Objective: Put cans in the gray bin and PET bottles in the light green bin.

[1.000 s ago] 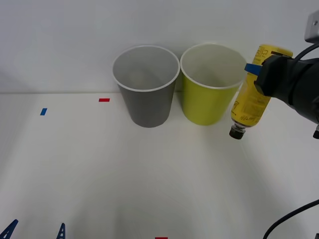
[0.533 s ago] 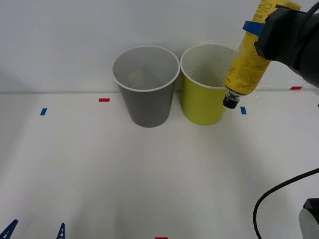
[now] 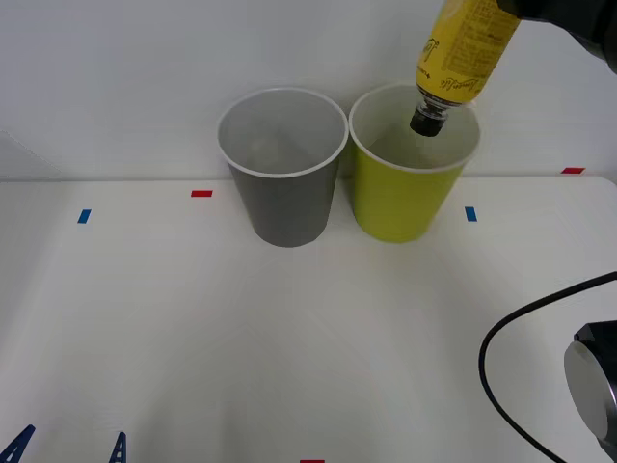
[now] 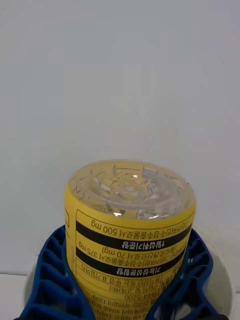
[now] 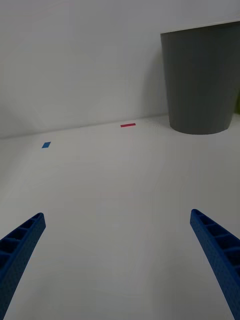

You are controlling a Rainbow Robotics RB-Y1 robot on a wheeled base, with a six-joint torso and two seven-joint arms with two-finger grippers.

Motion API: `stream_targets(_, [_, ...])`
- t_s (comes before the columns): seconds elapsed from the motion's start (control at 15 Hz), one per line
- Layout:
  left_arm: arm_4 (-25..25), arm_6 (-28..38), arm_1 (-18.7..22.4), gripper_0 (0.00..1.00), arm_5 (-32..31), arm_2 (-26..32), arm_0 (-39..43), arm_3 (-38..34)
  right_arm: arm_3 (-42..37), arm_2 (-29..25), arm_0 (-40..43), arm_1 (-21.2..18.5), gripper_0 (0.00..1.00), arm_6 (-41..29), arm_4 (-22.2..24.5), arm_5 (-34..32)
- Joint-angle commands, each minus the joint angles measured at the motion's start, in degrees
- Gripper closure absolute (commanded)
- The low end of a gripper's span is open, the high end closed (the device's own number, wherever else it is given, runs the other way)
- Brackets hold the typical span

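Note:
The PET bottle (image 3: 461, 46), yellow-labelled with a black cap, hangs cap-down and tilted, its cap just above the mouth of the light green bin (image 3: 397, 198). My right gripper (image 4: 125, 280) is shut on the bottle (image 4: 131, 227), one blue finger on each side, with the clear base facing the wrist camera. The gray bin (image 3: 284, 198) stands upright just left of the green one, nearly touching it. At the table's near left, my left gripper (image 3: 67, 449) stays low and open (image 5: 117, 215), and the gray bin (image 5: 202, 80) stands beyond it. The cans are out of view.
Both bins stand near the table's far edge, against a white wall. Small red tape marks (image 3: 201, 193) and blue tape marks (image 3: 84, 216) lie on the white tabletop. A black cable (image 3: 501, 338) loops at the near right.
My right gripper has lifted the bottle from beside the green bin's right flank, up and to the left, until its cap hangs over the bin's mouth. The left arm has not moved.

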Motion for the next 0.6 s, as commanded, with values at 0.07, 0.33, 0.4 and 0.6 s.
stream_targets(0.07, [0.0,0.0,0.0,0.0,0.0,0.0,0.0,0.0,2.3,-0.1,-0.2,-1.5,1.0,0.6,0.8,-5.9])
stream_targets(0.33, [0.0,0.0,0.0,0.0,0.0,0.0,0.0,0.0,9.4,0.0,-0.1,-2.5,1.0,2.8,2.4,-11.4])
stream_targets(0.4, [0.0,0.0,0.0,0.0,0.0,0.0,0.0,0.0,11.1,0.1,-0.1,-2.6,1.0,3.5,3.0,-12.7])
stream_targets(0.6, [0.0,0.0,0.0,0.0,0.0,0.0,0.0,0.0,16.9,0.1,0.5,-2.6,1.0,9.4,4.6,-18.1])
